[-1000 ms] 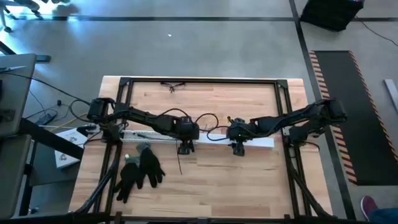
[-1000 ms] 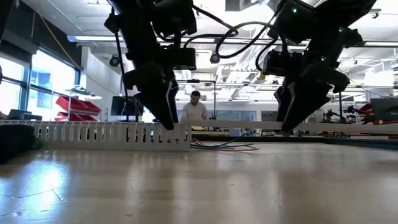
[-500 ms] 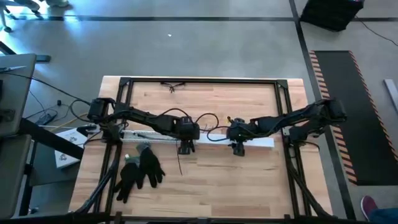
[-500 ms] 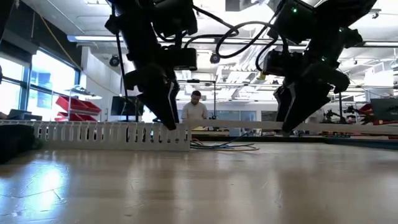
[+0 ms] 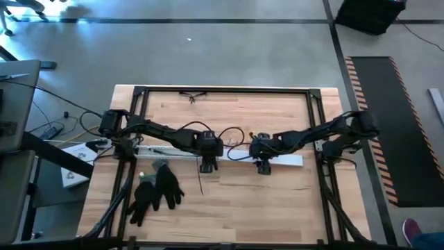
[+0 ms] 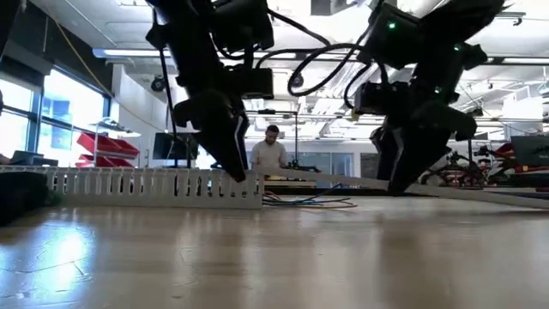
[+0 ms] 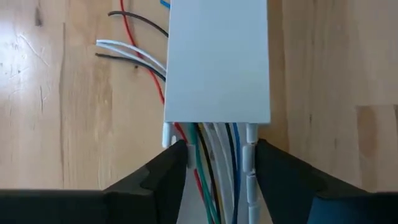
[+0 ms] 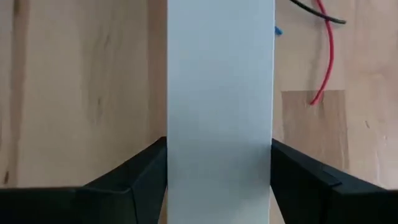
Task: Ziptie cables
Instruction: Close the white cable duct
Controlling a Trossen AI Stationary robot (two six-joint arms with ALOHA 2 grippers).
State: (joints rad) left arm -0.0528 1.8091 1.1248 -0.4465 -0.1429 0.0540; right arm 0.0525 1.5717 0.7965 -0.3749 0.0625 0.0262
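The slotted white channel [image 7: 214,180] is clamped between the left gripper's [image 7: 217,171] jaws, with the cables [image 7: 211,162] lying inside it. Its flat white cover [image 8: 221,93] is gripped by the right gripper's [image 8: 219,168] jaws above the table [image 5: 229,201].

My left gripper [image 5: 207,165] and right gripper [image 5: 263,167] sit mid-frame, the left over the slotted channel [image 5: 166,152], the right over its flat white cover. Cables [image 7: 214,180] lie inside the channel, in the open. Gloves [image 5: 157,189] lie lower left.

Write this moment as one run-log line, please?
left gripper: astride white slotted plastic channel holding thin coloured cables | right gripper: astride flat white cover strip | zip-tying: not visible
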